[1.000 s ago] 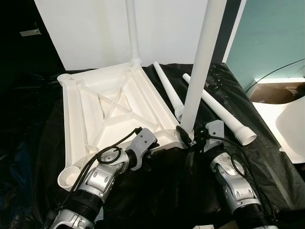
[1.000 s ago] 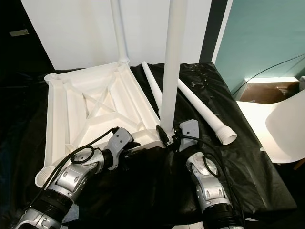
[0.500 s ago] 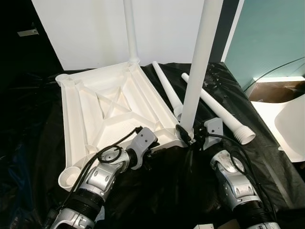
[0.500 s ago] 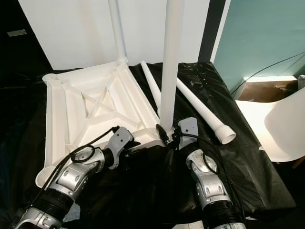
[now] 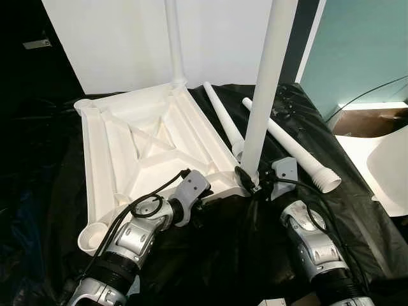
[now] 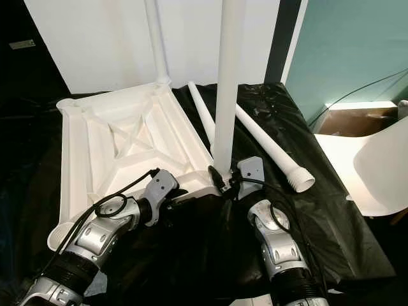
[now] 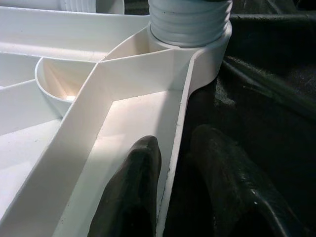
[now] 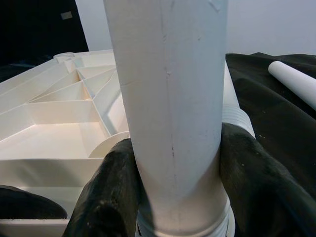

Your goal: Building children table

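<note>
With our right tool (image 5: 247, 180) pinching the leg (image 5: 262, 95) and left tool (image 7: 170, 185) pinching the tabletop (image 5: 137, 146) rim at 6 o'clock, we risk cross-threading if the leg tilts.

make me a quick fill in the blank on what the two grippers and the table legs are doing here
The right gripper is shut on the ____ table leg.
The left gripper pinches the tabletop's ____.
____ loose legs lie on the black sheet.
The leg at the far corner stands ____.

Missing words: upright; rim; two; upright
</note>
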